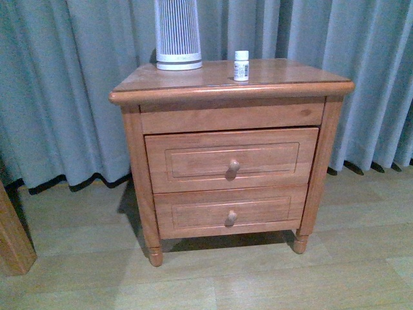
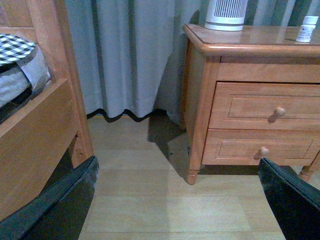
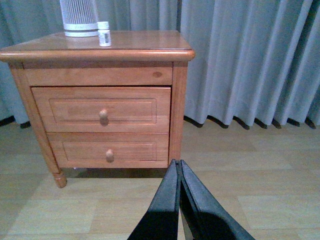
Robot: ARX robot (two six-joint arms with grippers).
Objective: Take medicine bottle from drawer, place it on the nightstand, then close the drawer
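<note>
Toward the upper left of the front view a ribbed white device (image 1: 177, 33) stands on the nightstand (image 1: 219, 76), and just right of it, near the top centre, the medicine bottle (image 1: 241, 65) sits upright on the top, while the drawer (image 1: 231, 159) at centre looks pushed in or very nearly so. By that, I judge the task all but finished. The left gripper (image 2: 175, 200) hangs spread wide and empty, the right gripper (image 3: 179, 200) clenched on nothing; next calls only for checking the front is flush.
</note>
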